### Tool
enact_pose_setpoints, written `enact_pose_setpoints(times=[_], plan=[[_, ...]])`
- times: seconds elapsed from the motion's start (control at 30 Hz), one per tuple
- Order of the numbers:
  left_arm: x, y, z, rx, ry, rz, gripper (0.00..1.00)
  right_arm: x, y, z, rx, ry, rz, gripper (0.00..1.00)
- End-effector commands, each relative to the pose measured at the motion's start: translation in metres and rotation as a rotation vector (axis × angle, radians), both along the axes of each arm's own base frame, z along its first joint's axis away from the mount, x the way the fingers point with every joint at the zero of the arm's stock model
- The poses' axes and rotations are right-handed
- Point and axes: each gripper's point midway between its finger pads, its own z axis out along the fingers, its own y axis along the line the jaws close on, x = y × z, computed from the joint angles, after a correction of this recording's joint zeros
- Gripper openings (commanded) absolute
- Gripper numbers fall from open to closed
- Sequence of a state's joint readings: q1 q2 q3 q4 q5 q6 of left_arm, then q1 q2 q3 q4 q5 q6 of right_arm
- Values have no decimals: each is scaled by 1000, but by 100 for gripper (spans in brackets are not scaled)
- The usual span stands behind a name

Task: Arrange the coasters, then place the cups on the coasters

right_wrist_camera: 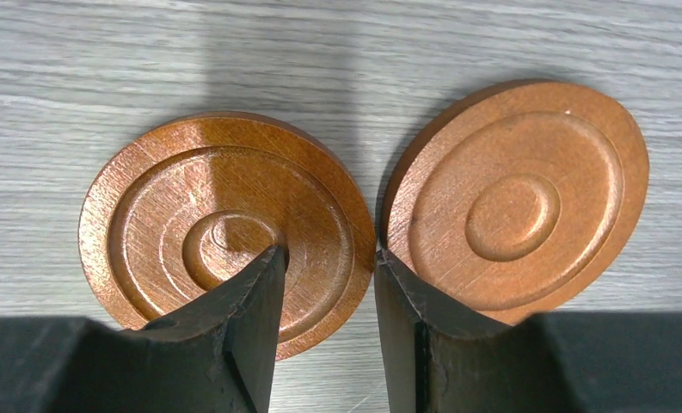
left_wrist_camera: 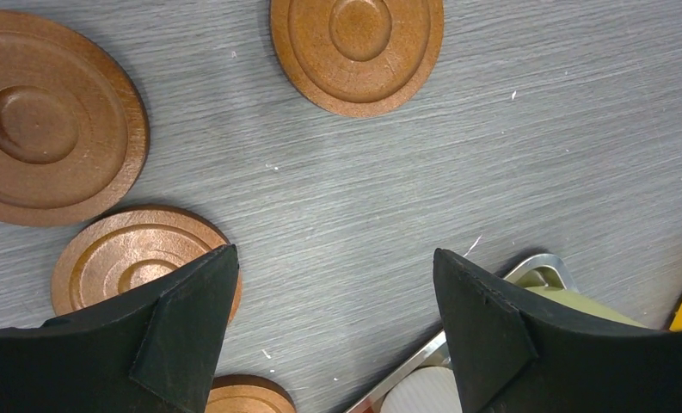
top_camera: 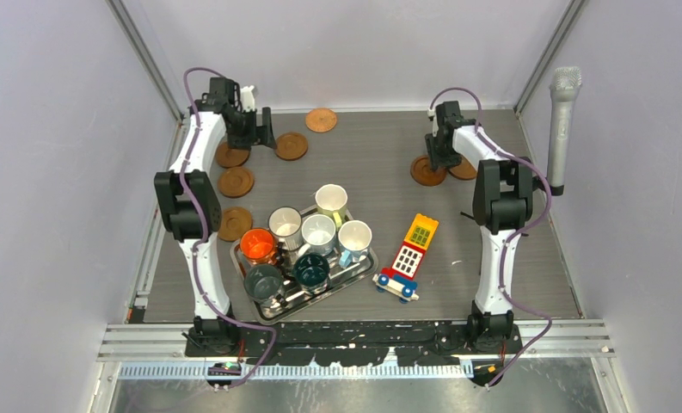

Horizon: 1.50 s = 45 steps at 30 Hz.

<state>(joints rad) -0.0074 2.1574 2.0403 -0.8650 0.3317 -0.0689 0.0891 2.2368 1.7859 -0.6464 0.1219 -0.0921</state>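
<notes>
**Coasters spread around the back, cups all parked on the tray**

From the top view, all seven cups are bunched together on the metal tray (top_camera: 352, 277) near the front-middle of the table (top_camera: 363, 155). That's the orange cup (top_camera: 257, 245), the pale yellow cup (top_camera: 330, 200), three white cups (top_camera: 317, 234) and two dark cups (top_camera: 264, 281).

The coasters lie flat on the bare table. Five are in a loose arc on the left (top_camera: 236, 181), running from the tray's left corner up to the back edge. Two are side by side at the back right (top_camera: 427, 170).

The left gripper (left_wrist_camera: 333, 258) hangs over the left group with its jaws spread wide and nothing between them, just table. One of its fingers covers part of a coaster (left_wrist_camera: 131, 258) in the wrist view.

The right gripper (right_wrist_camera: 328, 254) is down on the right-hand pair. Its jaws are only partway apart. One finger sits over the middle dimple of the left coaster (right_wrist_camera: 191, 215). The other sits at the gap where that coaster nearly meets its neighbour (right_wrist_camera: 518, 206). So that coaster's right half lies between the fingers, and it doesn't look clamped.

Also around: a blocky coloured toy (top_camera: 408, 258) just right of the tray, and a microphone (top_camera: 563, 129) against the right wall.
</notes>
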Motion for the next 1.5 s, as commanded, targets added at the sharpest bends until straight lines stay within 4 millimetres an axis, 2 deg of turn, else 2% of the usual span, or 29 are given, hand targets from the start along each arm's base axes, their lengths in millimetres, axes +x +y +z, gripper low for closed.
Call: enact_pose_setpoints(times=[0.0,0.1,0.33,0.57,0.7,0.87,1.13,1.27,1.47], plan=[[7,0,7,23,-30,-18,86,-24,-43,-13,-113,97,-67,46],[7,1,7,29,-31,-19,86,-16,-46,-15,-97,88,-78,46],[5,4,5,50,-21,-25,86,7,-23,-19,-13,64,-46,45],[8,6,-4,58,-1,-27,87,15,-12,-25,-1,61,-38,44],[21,9,-8,75,-11,-27,87,18,-11,-21,4,50,-35,45],[40,9,-13,74,-25,-27,88,28,-1,-13,24,24,-8,45],[59,10,-32,84,-31,-21,89,36,14,-16,39,17,17,46],[64,12,-40,103,-42,-50,89,43,17,-2,40,-13,19,51],[77,6,-46,87,-79,-70,89,54,20,43,58,-96,27,59]])
